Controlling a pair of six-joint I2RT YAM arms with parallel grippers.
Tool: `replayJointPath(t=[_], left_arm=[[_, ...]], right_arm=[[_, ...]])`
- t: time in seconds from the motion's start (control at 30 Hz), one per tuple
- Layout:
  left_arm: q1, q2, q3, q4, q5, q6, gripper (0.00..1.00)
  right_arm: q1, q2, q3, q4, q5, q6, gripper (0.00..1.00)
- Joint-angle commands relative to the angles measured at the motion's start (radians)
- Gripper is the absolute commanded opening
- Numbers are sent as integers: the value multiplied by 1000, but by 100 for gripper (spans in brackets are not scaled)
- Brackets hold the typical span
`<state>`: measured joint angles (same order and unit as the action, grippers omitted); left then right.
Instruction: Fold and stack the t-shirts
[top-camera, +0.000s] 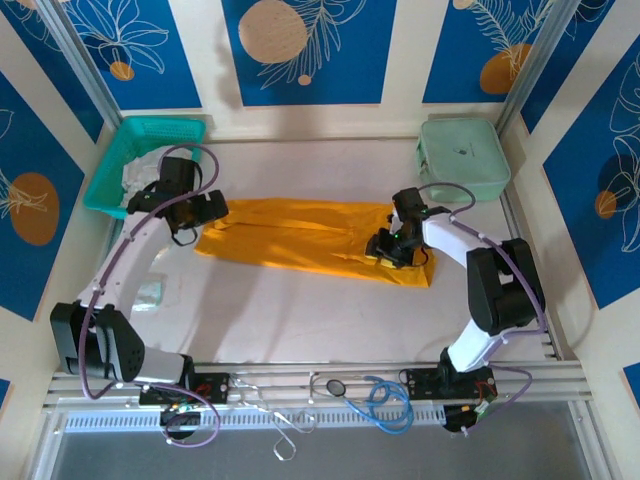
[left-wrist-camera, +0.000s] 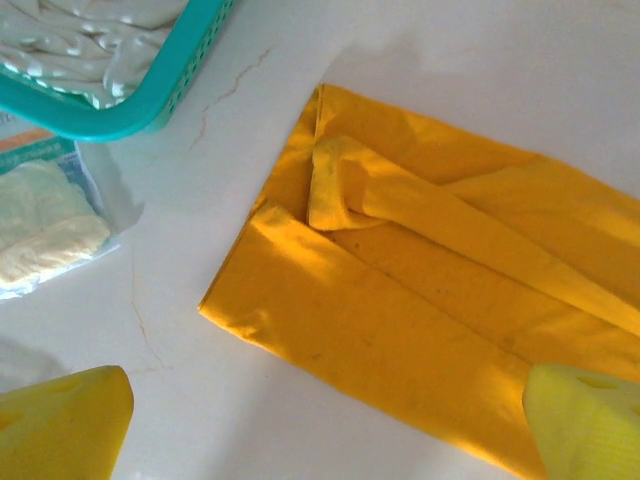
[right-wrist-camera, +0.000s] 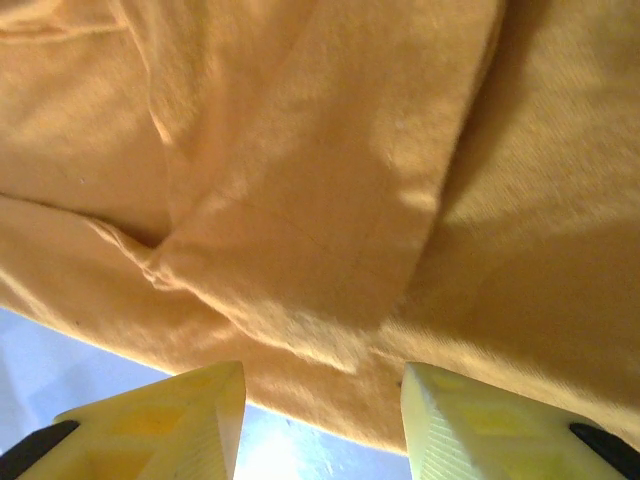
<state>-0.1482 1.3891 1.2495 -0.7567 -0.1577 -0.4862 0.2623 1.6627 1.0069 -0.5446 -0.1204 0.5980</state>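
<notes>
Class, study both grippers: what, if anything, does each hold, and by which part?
Nothing is held. The left gripper hangs open above the mustard-orange t-shirt; the right gripper stands open at the shirt's edge, no cloth between its fingers.

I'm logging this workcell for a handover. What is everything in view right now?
T-shirt: one, mustard-orange, folded lengthwise mid-table.
Pale garment: one, whitish-grey, inside the basket.
Basket: one, teal, far left corner.
Case: one, mint-green, far right corner.
Packet: one, clear with pale contents, on the table near the basket.
Cable: one, blue, coiled at the near rail.
Table: one, white.
Left jaws: yellow pads, open, over the t-shirt's left end.
Right jaws: yellow pads, open, over its right end.
</notes>
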Motion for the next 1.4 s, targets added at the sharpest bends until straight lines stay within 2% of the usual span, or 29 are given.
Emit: replayJointPath(t=[0.0, 0.2, 0.43, 0.7, 0.9, 1.1, 1.23, 1.37], left_arm=[[-8, -34, -20, -41, 8, 31, 99], [-8, -41, -25, -42, 7, 34, 99], [-8, -39, -20, -45, 3, 34, 99], [-8, -35, -21, -49, -13, 40, 100], [-7, -19, -23, -49, -14, 51, 100], [-17, 6, -15, -43, 0, 60, 99], [-45, 21, 0, -60, -3, 66, 99], [-72, 28, 1, -67, -9, 63, 99]], right_arm=[[11, 28, 6, 42, -13, 60, 46], [18, 65, 11, 51, -7, 68, 45], [37, 82, 49, 81, 4, 79, 37], [46, 188, 274, 100, 25, 82, 36], [48, 298, 433, 66, 0, 88, 40], [48, 201, 376, -6, 60, 55, 39], [52, 46, 207, -59, 130, 71, 36], [66, -68, 47, -54, 131, 111, 34]])
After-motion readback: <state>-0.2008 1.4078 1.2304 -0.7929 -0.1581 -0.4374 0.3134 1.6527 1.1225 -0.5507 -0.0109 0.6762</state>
